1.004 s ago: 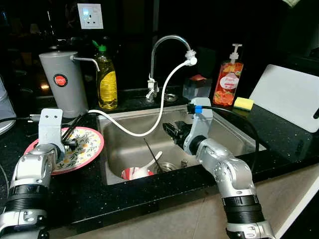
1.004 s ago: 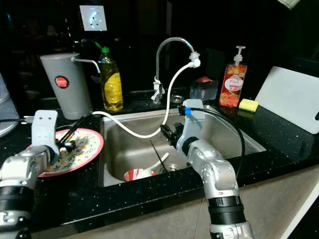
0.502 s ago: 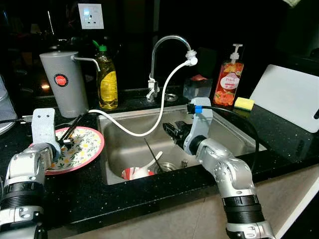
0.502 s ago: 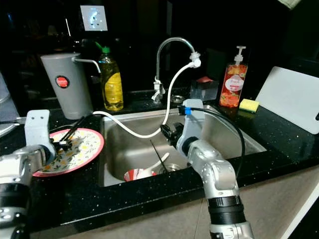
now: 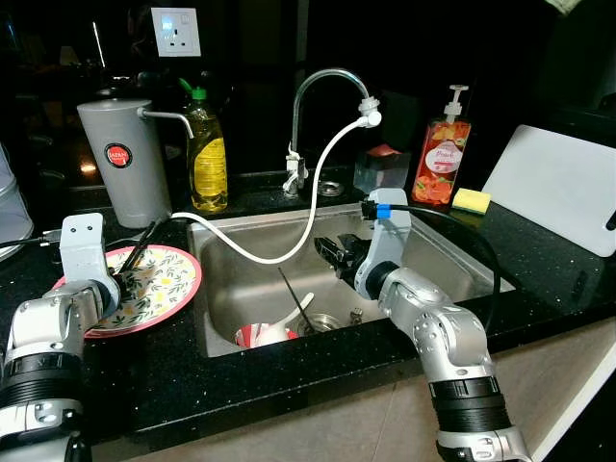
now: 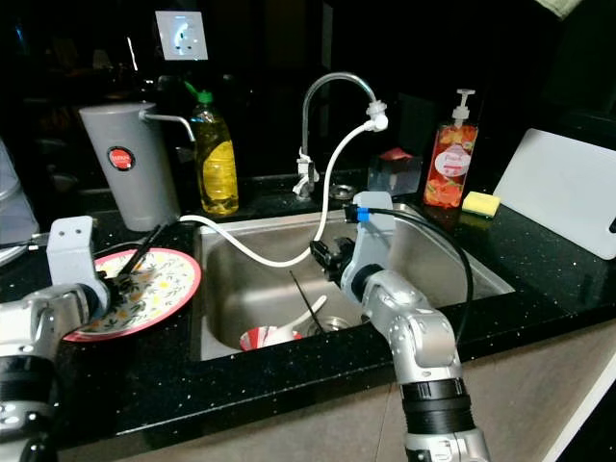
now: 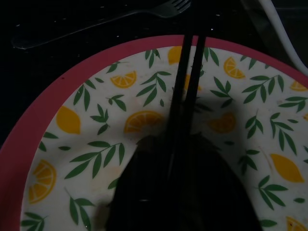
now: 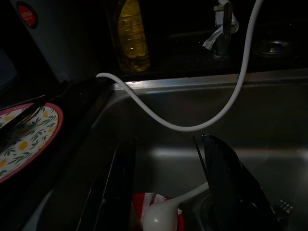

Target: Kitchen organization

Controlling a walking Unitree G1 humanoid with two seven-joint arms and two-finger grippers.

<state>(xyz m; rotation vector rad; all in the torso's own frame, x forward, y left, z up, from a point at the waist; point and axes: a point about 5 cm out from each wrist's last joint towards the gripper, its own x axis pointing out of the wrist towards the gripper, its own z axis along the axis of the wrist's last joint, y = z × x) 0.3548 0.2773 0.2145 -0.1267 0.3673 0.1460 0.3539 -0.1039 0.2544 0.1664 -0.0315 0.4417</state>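
A pink-rimmed plate (image 5: 168, 289) with a lemon print lies on the black counter left of the sink (image 5: 231, 279). My left gripper (image 5: 120, 279) hovers over the plate, shut on a pair of black chopsticks (image 7: 190, 72) that stick out across it toward the back. My right gripper (image 5: 327, 252) hangs over the middle of the sink, open, its fingers (image 8: 120, 187) spread wide with nothing between them. Below it in the basin sit a red bowl (image 5: 252, 336) and a white spoon (image 8: 159, 216), with a thin dark stick (image 5: 294, 294) leaning beside them.
A fork (image 7: 159, 9) lies on the counter just beyond the plate. Behind stand a grey jug (image 5: 125, 159), a yellow soap bottle (image 5: 205, 154), the faucet (image 5: 322, 82) with a white hose (image 5: 308, 221) looping across the sink, an orange pump bottle (image 5: 441, 159), a sponge (image 5: 471, 199) and a white cutting board (image 5: 563, 188).
My left arm has turned a little over the plate, still holding the chopsticks. The right arm has stayed where it was.
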